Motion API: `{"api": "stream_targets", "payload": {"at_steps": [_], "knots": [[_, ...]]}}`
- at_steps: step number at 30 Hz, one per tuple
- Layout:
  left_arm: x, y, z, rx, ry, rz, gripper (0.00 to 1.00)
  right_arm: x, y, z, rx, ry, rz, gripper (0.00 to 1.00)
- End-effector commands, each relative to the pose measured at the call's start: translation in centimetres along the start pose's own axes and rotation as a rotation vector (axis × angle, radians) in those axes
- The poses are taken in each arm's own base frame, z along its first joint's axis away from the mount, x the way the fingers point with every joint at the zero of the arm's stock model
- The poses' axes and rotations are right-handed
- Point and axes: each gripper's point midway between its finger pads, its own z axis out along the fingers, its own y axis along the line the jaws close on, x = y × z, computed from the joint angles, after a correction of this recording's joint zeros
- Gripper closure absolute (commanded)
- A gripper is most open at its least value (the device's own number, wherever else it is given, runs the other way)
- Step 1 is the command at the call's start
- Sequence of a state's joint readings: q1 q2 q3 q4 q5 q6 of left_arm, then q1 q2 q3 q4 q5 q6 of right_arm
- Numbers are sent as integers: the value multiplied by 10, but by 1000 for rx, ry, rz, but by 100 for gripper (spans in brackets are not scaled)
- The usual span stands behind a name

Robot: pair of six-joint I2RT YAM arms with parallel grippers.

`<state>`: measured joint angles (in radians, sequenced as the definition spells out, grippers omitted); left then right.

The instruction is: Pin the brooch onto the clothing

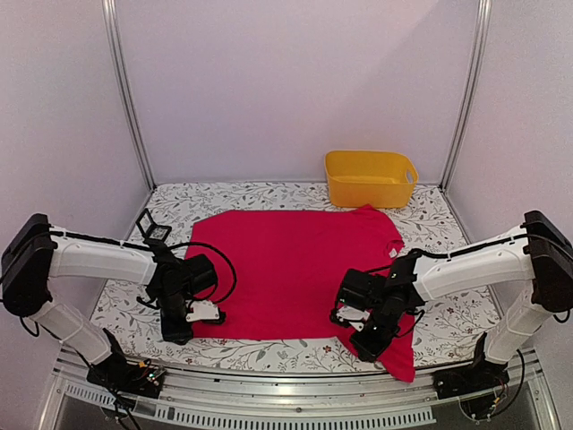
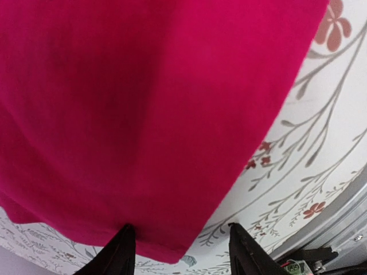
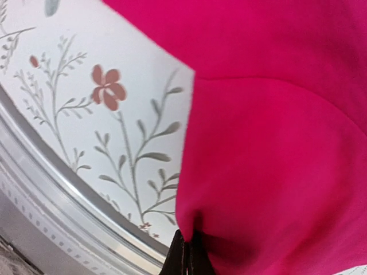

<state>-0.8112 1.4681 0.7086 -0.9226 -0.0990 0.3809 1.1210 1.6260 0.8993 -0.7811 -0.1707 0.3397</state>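
The right hand is clamped on the shirt hem; the left hand straddles it, open, empty. Tugging could bunch it.

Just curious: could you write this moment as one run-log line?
left gripper: open at T-shirt hem | right gripper: shut on T-shirt fabric | brooch: not in view

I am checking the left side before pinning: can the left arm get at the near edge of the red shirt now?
Probably yes. The left end effector hangs open over the hem of the shirt, its fingers astride the edge, and nothing lies between them and the fabric.
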Motion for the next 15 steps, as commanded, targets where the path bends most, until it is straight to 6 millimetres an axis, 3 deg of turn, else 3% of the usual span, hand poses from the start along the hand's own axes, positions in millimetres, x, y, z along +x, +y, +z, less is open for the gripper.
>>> {"api": "stream_targets", "payload": {"at_steps": [1,3,5,8,12,15], "knots": [[5,7,11,-27,63,21,45,-3,43,-18,-217,-4,-106,100],[2,10,11,-52,30,20,49,1,46,-19,-241,10,-124,100],[2,12,8,-71,4,23,62,3,51,-20,-271,17,-148,100],[3,11,2,-78,-7,43,98,4,61,-25,-328,15,-184,100],[7,11,-11,-71,24,30,100,14,69,-31,-389,43,-219,100],[17,-7,-18,27,63,20,100,35,85,-45,-518,79,-233,100]]}}
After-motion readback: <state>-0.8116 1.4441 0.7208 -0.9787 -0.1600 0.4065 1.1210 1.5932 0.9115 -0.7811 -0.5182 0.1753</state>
